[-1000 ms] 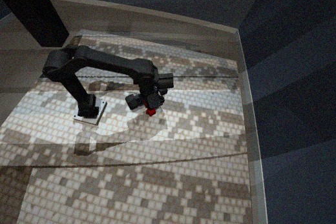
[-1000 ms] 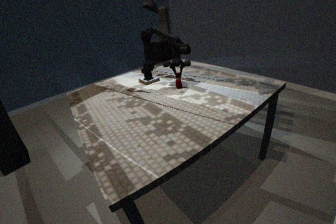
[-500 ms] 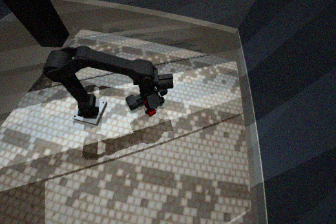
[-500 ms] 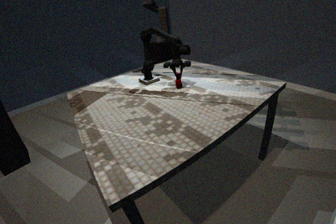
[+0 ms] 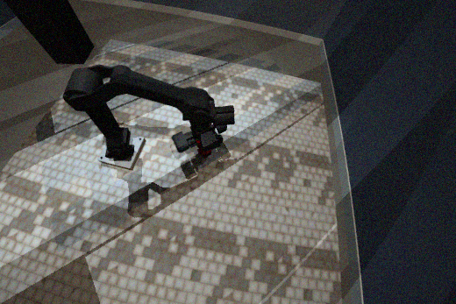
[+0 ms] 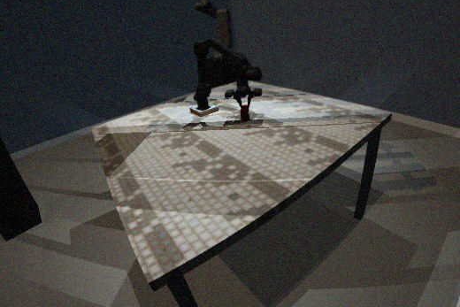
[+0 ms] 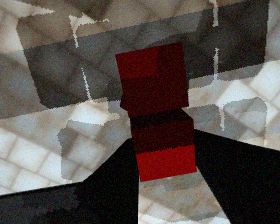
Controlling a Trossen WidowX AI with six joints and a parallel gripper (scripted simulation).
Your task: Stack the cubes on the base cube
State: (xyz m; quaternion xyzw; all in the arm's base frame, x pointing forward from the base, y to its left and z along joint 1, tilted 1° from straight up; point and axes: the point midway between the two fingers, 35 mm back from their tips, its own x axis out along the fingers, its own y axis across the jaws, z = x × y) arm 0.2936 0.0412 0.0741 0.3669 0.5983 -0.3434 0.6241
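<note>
Your gripper: loaded, fingers down

Your arm [image 5: 149, 88] [image 6: 221, 65] is bent at the elbow, forearm sloping down to the wrist [image 5: 199, 108] [image 6: 252, 72]. Your gripper [image 5: 203, 150] [image 6: 245, 105] [image 7: 160, 140] points down, closed on a red cube [image 7: 164, 150], one finger either side.
</note>
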